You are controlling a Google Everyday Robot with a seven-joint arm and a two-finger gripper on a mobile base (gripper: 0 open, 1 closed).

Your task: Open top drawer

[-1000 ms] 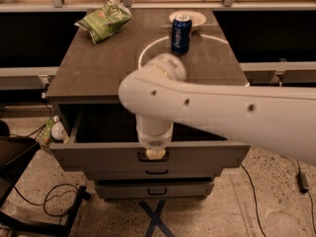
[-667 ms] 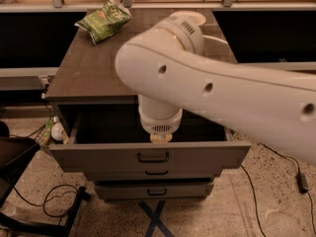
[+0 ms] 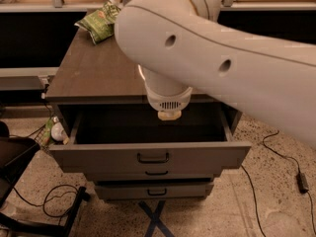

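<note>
The top drawer stands pulled out from the cabinet, its deep grey interior exposed and its dark loop handle at the centre of the front. My gripper hangs above the front of that interior; whether it grips anything I cannot tell. A green bag lies at the far edge of the tabletop.

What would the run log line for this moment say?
top drawer: pulled out, interior showing | gripper: over drawer interior, apart from handle | green bag: on cabinet top
</note>
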